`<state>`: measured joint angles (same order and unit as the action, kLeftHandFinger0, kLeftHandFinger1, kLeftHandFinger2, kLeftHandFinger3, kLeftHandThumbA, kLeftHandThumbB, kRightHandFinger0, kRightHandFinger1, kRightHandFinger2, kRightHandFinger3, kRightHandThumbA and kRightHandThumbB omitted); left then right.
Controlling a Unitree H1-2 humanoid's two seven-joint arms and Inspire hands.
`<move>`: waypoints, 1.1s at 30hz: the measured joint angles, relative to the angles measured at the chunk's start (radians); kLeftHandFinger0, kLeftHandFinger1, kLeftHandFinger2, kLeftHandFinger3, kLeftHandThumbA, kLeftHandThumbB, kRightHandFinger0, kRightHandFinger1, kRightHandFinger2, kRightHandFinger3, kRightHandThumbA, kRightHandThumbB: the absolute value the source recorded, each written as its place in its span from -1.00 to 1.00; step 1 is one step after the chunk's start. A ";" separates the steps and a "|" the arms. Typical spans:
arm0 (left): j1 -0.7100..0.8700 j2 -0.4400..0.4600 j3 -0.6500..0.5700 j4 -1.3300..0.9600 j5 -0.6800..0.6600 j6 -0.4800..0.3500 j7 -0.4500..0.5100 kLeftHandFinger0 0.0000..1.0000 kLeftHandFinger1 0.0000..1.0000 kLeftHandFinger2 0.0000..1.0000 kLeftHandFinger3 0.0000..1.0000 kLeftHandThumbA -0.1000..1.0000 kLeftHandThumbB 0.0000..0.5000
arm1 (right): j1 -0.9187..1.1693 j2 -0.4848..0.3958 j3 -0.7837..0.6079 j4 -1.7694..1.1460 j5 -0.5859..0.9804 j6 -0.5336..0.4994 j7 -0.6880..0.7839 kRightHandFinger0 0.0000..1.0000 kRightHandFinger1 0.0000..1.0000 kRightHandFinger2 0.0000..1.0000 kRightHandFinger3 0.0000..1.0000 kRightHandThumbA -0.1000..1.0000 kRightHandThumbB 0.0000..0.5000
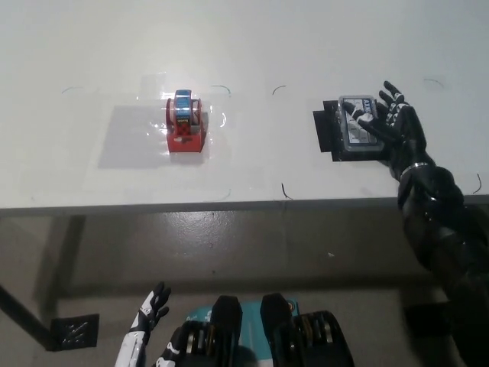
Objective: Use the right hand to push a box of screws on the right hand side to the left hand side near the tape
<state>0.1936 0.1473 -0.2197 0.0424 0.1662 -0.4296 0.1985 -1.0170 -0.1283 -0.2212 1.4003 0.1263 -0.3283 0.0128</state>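
White left hand (pixel 147 321) is hanging low below the table (pixel 252 172), fingers apart. Black right hand (pixel 388 128) is moving down spread over the box of screws (pixel 356 130) on its black mat (pixel 325 134). Rigid, probably heavy; pushing low on its right side is advisable. The tape (pixel 186 122) is sitting well apart, leftward.

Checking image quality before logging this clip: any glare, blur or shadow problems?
Head view: glare streaks on the table around the tape dispenser, with a soft grey shadow to its left; right hand and box of screws are soft but readable; under-table area is dim.
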 measured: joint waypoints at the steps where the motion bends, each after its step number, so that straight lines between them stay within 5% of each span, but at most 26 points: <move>1: 0.000 0.000 0.000 0.000 -0.001 0.000 0.000 1.00 1.00 1.00 1.00 0.62 -0.70 | 0.002 0.003 -0.001 0.000 0.002 -0.003 0.000 1.00 1.00 1.00 1.00 1.00 0.10; 10: 0.000 0.000 -0.001 0.000 -0.001 0.000 0.005 1.00 1.00 1.00 1.00 0.62 -0.65 | 0.015 0.048 0.004 -0.006 0.018 -0.048 -0.046 1.00 1.00 1.00 1.00 1.00 -0.01; 15: 0.001 0.000 0.002 -0.002 -0.009 0.000 0.005 1.00 1.00 1.00 1.00 0.61 -0.70 | 0.018 0.057 0.075 -0.007 -0.012 -0.069 -0.099 1.00 1.00 1.00 1.00 1.00 0.14; 18: 0.001 0.000 0.001 -0.002 -0.014 0.000 0.005 1.00 1.00 1.00 1.00 0.65 -0.67 | 0.018 0.069 0.095 -0.009 -0.023 -0.073 -0.131 1.00 1.00 1.00 1.00 1.00 0.02; 28: 0.001 -0.001 0.002 -0.002 -0.014 0.000 0.005 1.00 1.00 1.00 1.00 0.65 -0.58 | 0.018 0.116 0.151 -0.019 -0.055 -0.073 -0.233 1.00 1.00 1.00 1.00 1.00 0.14; 33: -0.001 -0.002 0.002 -0.002 -0.014 0.000 0.005 1.00 1.00 1.00 1.00 0.60 -0.73 | 0.018 0.168 0.213 -0.022 -0.098 -0.075 -0.350 1.00 1.00 1.00 1.00 1.00 0.14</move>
<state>0.1930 0.1455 -0.2178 0.0403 0.1523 -0.4296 0.2033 -0.9986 0.0395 -0.0085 1.3786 0.0284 -0.4029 -0.3371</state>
